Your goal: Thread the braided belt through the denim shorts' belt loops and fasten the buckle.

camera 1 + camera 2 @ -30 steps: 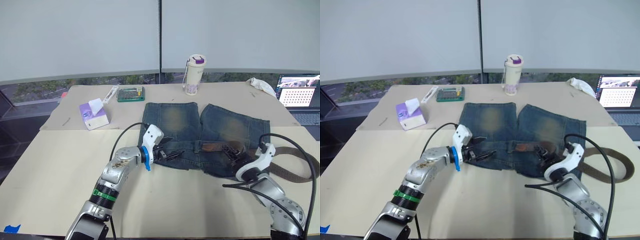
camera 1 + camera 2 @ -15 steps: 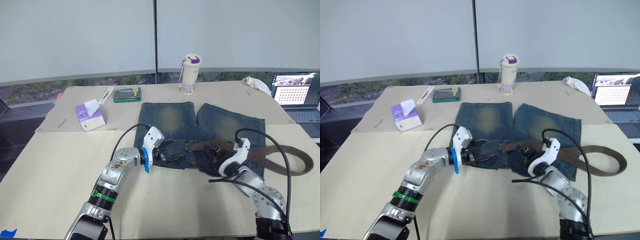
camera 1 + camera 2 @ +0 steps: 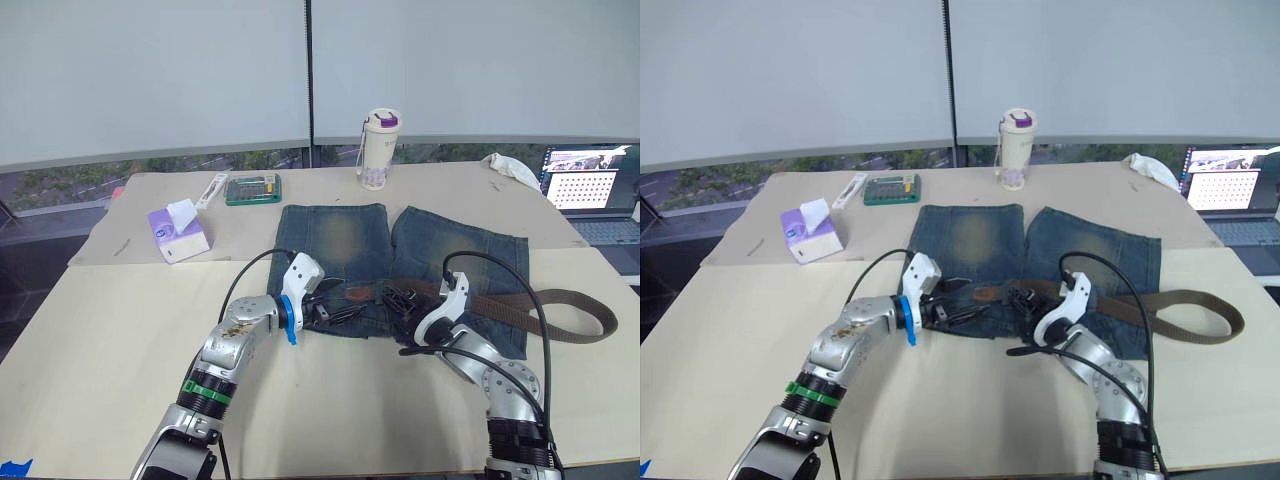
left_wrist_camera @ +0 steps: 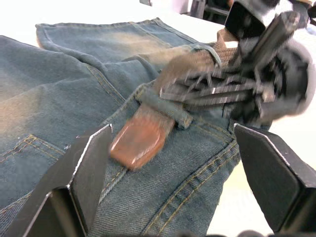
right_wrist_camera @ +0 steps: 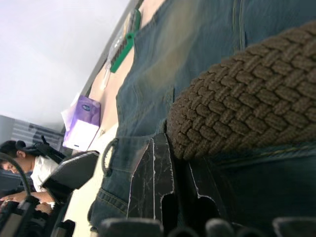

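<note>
left eye view, denim shorts [image 3: 400,250] on beige table [image 3: 100,330] by window, left jaws [image 3: 335,312] released, right jaws [image 3: 398,300] grasping braided belt [image 3: 540,305]

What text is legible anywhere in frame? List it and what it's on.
None legible.
Purple tissue pack: print on its side, too small to read.
Tumbler: small marks, unreadable.
Green case: no readable label.
Laptop screen: grid of tiles, too small to read.
Denim shorts and braided belt: no tag or brand visible.
</note>
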Action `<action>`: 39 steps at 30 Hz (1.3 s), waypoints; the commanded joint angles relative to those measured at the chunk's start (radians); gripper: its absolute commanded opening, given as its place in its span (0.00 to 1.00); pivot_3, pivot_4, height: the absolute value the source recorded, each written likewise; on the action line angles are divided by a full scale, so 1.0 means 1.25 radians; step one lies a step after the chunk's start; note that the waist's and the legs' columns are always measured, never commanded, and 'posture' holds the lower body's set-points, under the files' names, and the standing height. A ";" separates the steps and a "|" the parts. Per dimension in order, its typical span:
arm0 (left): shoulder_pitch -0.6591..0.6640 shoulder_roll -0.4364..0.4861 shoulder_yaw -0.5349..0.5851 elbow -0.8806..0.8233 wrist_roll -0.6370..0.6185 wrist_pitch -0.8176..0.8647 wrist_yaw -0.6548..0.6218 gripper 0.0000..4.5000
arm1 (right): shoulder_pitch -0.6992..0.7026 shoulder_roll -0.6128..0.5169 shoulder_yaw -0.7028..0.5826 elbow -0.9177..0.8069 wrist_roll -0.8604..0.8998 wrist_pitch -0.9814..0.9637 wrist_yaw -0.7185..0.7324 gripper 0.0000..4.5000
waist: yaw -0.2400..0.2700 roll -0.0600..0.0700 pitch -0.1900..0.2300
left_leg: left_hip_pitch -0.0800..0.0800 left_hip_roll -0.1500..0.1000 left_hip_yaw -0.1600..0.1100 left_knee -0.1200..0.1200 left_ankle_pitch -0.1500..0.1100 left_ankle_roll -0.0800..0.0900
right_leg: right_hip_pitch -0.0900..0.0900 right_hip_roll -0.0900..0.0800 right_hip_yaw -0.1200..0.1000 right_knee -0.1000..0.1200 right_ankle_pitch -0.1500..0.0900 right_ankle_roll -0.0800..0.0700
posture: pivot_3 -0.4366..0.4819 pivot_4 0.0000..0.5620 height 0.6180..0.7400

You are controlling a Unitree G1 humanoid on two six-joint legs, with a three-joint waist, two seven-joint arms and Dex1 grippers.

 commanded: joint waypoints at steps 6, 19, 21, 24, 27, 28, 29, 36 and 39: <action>-0.017 -0.035 0.080 0.009 -0.064 0.064 0.053 0.92 | 0.002 0.089 -0.088 0.031 0.145 0.019 0.031 0.00 | -0.004 -0.001 0.000 | 0.001 0.000 0.000 -0.001 0.000 0.000 | -0.001 0.000 0.000 0.001 0.000 0.000 | 0.48 0.27 1.00; -0.021 -0.137 0.135 -0.006 -0.201 0.268 0.105 0.92 | 0.017 0.085 -0.063 0.004 0.150 0.027 0.068 0.00 | -0.003 -0.001 0.000 | 0.000 0.000 0.000 -0.001 0.000 0.000 | -0.001 0.000 0.000 0.001 0.000 0.000 | 0.48 0.27 1.00; -0.023 -0.137 0.138 -0.005 -0.212 0.277 0.100 0.92 | 0.020 0.085 -0.057 0.002 0.145 0.025 0.071 0.00 | -0.004 -0.001 0.000 | 0.000 0.000 0.000 -0.002 0.000 0.000 | -0.001 0.000 0.000 0.001 0.000 0.000 | 0.48 0.27 1.00; -0.033 -0.146 0.153 0.006 -0.213 0.269 0.120 0.74 | 0.022 0.081 -0.051 0.003 0.131 0.024 0.076 0.00 | -0.002 -0.001 0.000 | 0.000 0.000 0.000 -0.002 0.000 0.000 | -0.001 0.000 0.000 0.001 0.000 0.000 | 0.48 0.27 1.00; -0.037 -0.153 0.164 0.010 -0.216 0.265 0.137 0.52 | 0.025 0.076 -0.049 0.000 0.120 0.025 0.084 0.00 | -0.001 -0.001 0.000 | 0.000 0.000 0.000 -0.001 0.000 0.000 | -0.001 0.000 0.000 0.000 0.000 0.000 | 0.48 0.27 1.00; -0.036 -0.154 0.165 0.010 -0.216 0.266 0.139 0.45 | 0.026 0.075 -0.049 -0.001 0.118 0.024 0.084 0.00 | -0.001 -0.001 0.000 | 0.000 0.000 0.000 -0.001 0.000 0.000 | -0.001 0.000 0.000 0.000 0.000 0.000 | 0.48 0.27 1.00; -0.035 -0.154 0.164 0.010 -0.215 0.267 0.139 0.37 | 0.027 0.074 -0.049 -0.001 0.117 0.024 0.085 0.00 | -0.001 -0.001 0.000 | 0.000 0.000 0.000 -0.001 0.000 0.000 | -0.001 0.000 0.000 0.000 0.000 0.000 | 0.48 0.27 1.00; -0.037 -0.153 0.160 0.024 -0.205 0.259 0.149 0.00 | 0.044 0.055 -0.042 -0.018 0.090 0.010 0.115 0.18 | 0.000 -0.001 0.000 | 0.000 0.000 0.000 -0.001 0.000 0.000 | 0.000 0.000 0.000 0.000 0.000 0.000 | 0.48 0.27 1.00; -0.035 -0.150 0.158 0.025 -0.193 0.250 0.162 0.00 | 0.076 0.025 -0.030 -0.067 0.069 0.007 0.154 0.39 | 0.002 -0.001 0.000 | 0.000 0.000 0.000 -0.001 0.000 0.000 | -0.001 0.000 0.000 0.000 0.000 0.000 | 0.48 0.27 1.00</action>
